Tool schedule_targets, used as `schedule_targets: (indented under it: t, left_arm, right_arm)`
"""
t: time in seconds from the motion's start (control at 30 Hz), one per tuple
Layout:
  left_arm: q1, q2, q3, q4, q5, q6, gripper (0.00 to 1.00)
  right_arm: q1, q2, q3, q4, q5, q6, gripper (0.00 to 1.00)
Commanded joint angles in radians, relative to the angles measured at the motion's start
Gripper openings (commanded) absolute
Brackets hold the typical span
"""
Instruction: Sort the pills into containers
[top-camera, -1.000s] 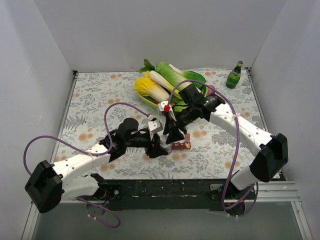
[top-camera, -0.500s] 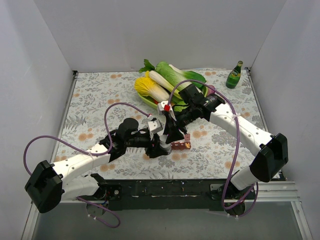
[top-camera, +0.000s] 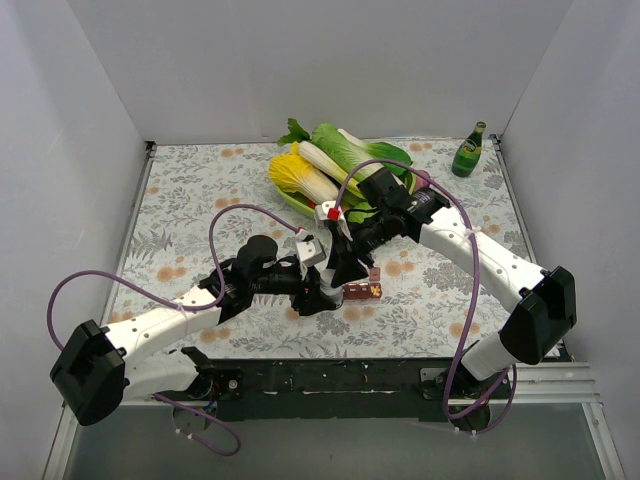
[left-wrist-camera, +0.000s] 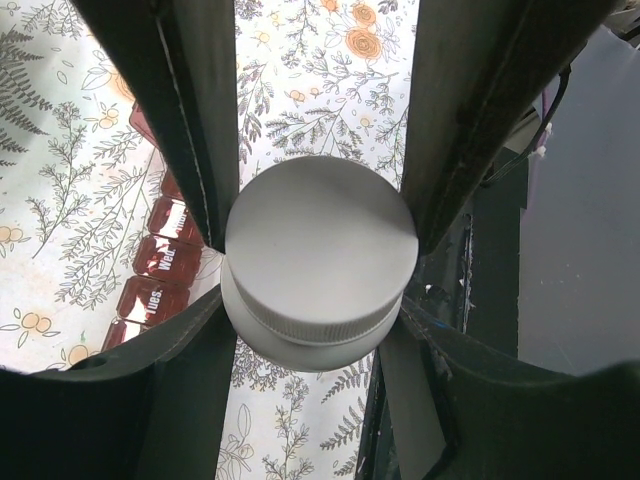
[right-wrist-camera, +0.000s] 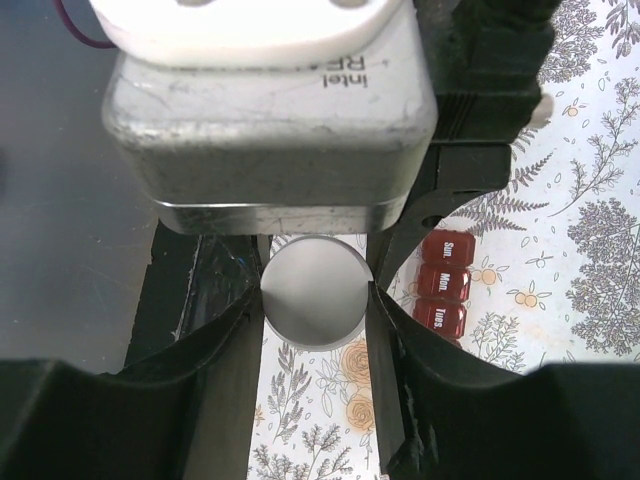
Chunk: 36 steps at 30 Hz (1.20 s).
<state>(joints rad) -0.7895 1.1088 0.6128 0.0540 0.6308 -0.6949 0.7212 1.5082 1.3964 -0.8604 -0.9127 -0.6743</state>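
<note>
Both your grippers have closed, the right pinching the white cap (left-wrist-camera: 320, 230); left gripper (left-wrist-camera: 312, 312) clamps the hidden bottle beneath; cap looks hard, slick; hold its ribbed skirt (left-wrist-camera: 300, 350).

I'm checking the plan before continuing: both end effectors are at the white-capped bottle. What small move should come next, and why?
Probably twist the right end effector to unscrew the white cap, left end effector holding steady. Both pinch the capped bottle, no pills show, and the red organiser waits beside it.
</note>
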Motion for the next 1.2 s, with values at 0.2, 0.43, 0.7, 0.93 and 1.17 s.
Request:
schedule_targets:
  t: [0.2, 0.43, 0.7, 0.93, 1.17]
  left_arm:
    - [-0.005, 0.003, 0.044, 0.000, 0.026, 0.024, 0.24]
    - [-0.005, 0.008, 0.054, -0.016, 0.023, 0.035, 0.24]
    - [-0.005, 0.014, 0.061, -0.032, 0.017, 0.046, 0.24]
    - [-0.005, 0.019, 0.073, -0.046, 0.010, 0.058, 0.24]
    - [-0.005, 0.017, 0.076, -0.074, 0.000, 0.072, 0.24]
  right_arm:
    - [0.001, 0.000, 0.041, 0.009, -0.008, 0.015, 0.40]
    - [0.001, 0.017, 0.039, 0.006, 0.020, 0.033, 0.40]
    - [0.009, 0.026, 0.039, -0.006, 0.038, 0.035, 0.42]
    - [0.015, 0.030, 0.049, -0.014, 0.058, 0.036, 0.45]
    - [0.018, 0.032, 0.053, -0.023, 0.075, 0.036, 0.54]
